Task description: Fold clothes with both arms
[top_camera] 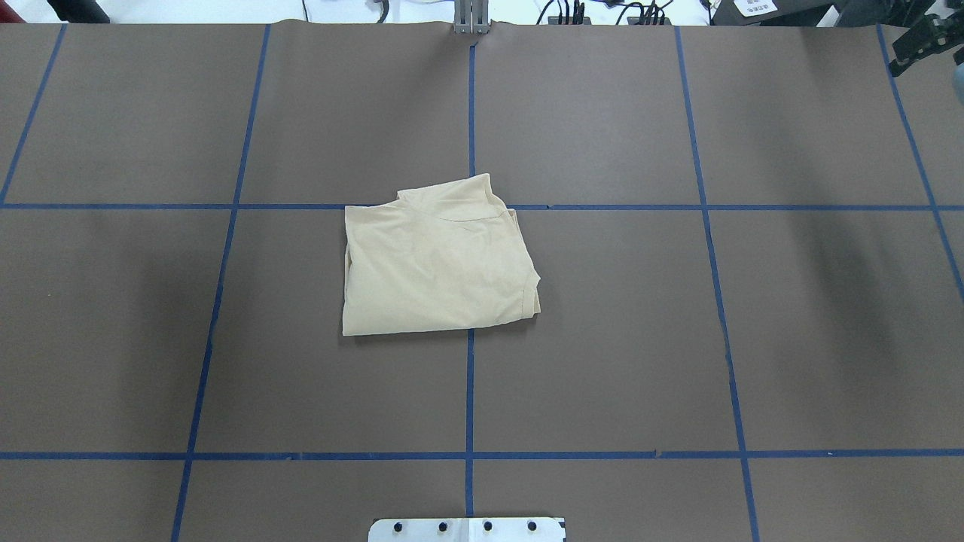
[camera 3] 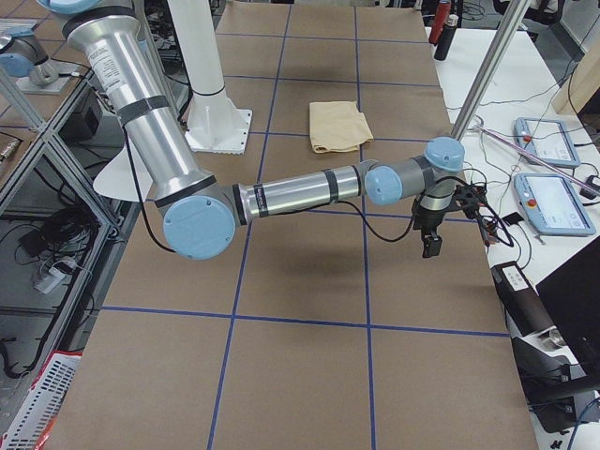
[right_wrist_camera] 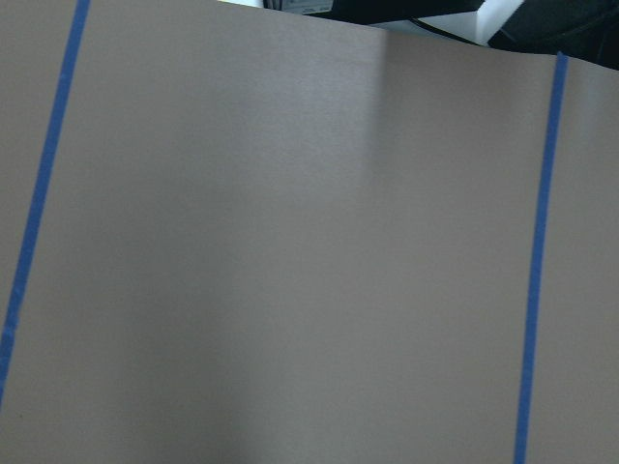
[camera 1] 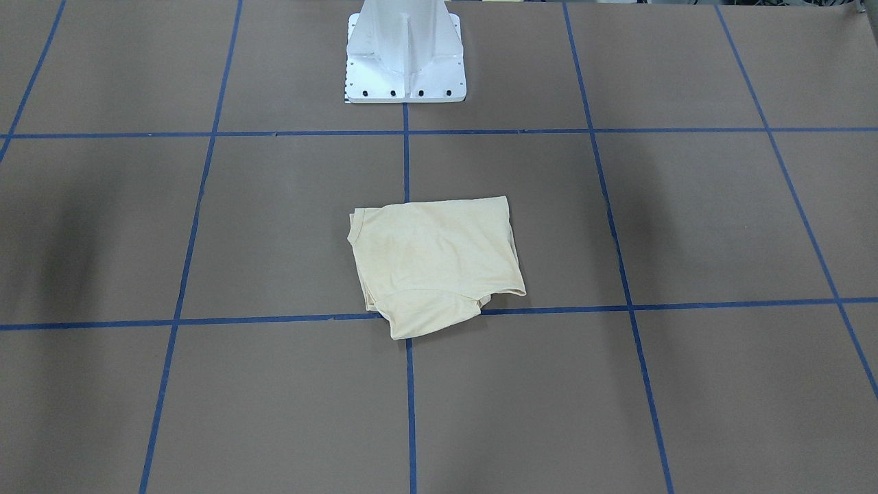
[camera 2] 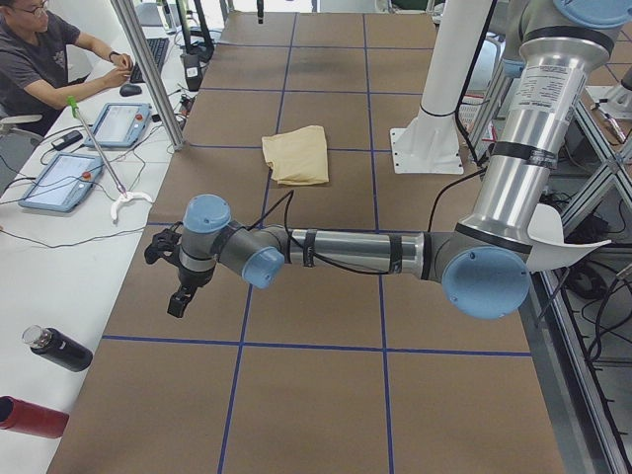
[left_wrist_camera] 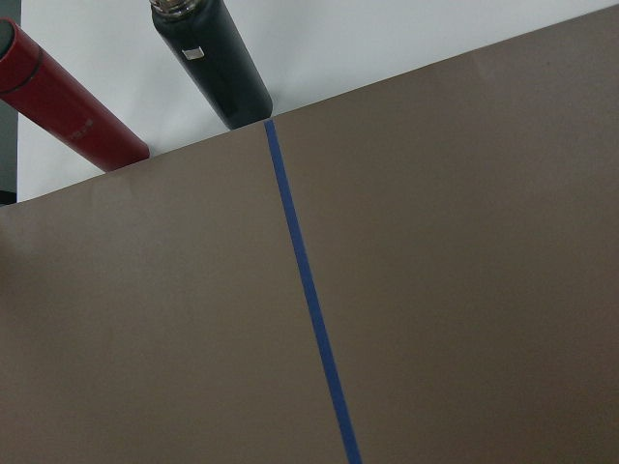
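Overhead exterior: folded cream T-shirt (top_camera: 437, 263)

Big table (top_camera: 602, 339) papered in brown with a blue tape grid (top_camera: 469, 391). Just past the left tool (camera 2: 178, 304) there's a white side table (camera 2: 49, 286) with a black bottle (camera 2: 59, 349), a red bottle (camera 2: 30, 416) and two tablets (camera 2: 61, 182); a person (camera 2: 44, 59) sits at it farther along.

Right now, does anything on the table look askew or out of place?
Only slightly. The T-shirt is folded but untidy: a flap pokes past its far edge across the blue tape line, and its edges run skewed to the tape. Nothing looks spilled or damaged.
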You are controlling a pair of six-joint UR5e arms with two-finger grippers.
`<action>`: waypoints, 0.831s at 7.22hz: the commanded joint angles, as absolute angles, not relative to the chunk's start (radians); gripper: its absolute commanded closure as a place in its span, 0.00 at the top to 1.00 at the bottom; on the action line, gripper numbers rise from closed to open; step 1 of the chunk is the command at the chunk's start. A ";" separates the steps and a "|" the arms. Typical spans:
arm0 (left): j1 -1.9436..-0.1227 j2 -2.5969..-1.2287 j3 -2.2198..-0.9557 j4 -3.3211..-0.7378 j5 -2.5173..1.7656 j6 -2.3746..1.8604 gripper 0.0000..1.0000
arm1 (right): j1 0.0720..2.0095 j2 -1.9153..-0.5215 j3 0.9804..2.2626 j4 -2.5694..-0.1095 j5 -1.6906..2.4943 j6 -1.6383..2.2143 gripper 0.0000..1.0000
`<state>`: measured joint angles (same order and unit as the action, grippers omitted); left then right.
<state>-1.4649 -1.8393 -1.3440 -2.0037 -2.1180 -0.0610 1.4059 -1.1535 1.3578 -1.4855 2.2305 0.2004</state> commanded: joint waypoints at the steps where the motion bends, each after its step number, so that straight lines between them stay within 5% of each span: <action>1: -1.512 -1.861 -1.391 -1.773 -2.111 0.142 0.99 | 1.471 -1.230 1.387 -1.613 2.235 -0.002 1.00; 6: -1.612 -1.766 -1.486 -1.450 -2.264 0.342 0.99 | 1.523 -1.411 1.549 -1.804 2.284 -0.066 1.00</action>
<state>-1.5952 -1.8307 -1.4850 -1.4779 -2.1639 0.2974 1.5228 -1.3662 1.5382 -1.8015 2.2574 -0.0658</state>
